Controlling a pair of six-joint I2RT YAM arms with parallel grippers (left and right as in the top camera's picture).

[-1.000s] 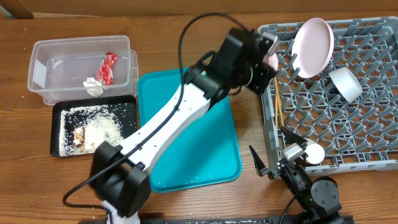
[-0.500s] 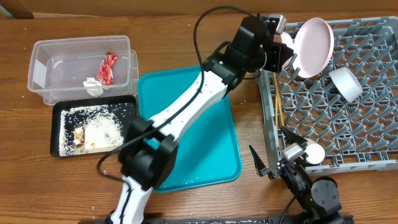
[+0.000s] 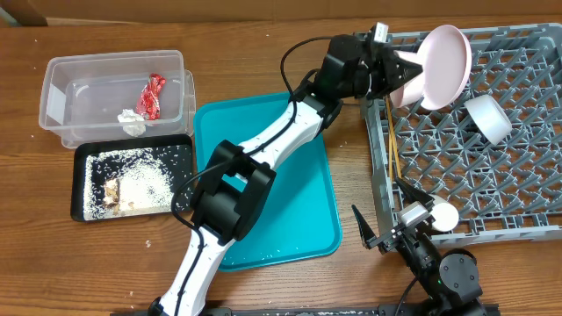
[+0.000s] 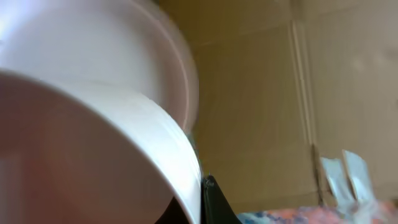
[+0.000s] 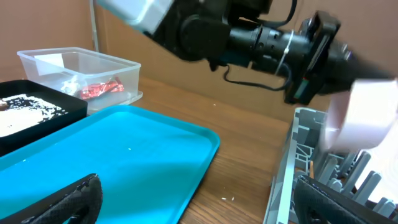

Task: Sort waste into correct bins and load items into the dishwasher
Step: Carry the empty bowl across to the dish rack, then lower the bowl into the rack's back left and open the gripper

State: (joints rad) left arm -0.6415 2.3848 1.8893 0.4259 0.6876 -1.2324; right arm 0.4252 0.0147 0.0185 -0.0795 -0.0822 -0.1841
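My left end effector [image 3: 391,77] is clenched on a small pink bowl [image 3: 405,79], held at the upper left corner of the grey dish rack [image 3: 492,175], in the upper right of the overhead frame. The bowl sits just beside the pale plate [image 3: 443,63], which stands tilted in the rack. A second bowl [image 3: 487,118] lies in the rack just right of and below the plate. The chopsticks [image 3: 395,162] stand along the rack's left edge.

My right end effector [image 3: 385,211] is released, its jaws spread wide at the rack's lower left corner, with the cup [image 3: 445,216] just beside it.

The teal tray [image 3: 299,219] lies mid-frame on the counter [image 3: 88,263]. At the upper left, the clear tub [image 3: 61,105] holds the red wrapper [image 3: 154,95] and the napkin [image 3: 132,121]. Just below it, the black tray [image 3: 81,211] carries the rice [image 3: 149,180] and brownish scraps [image 3: 114,194].
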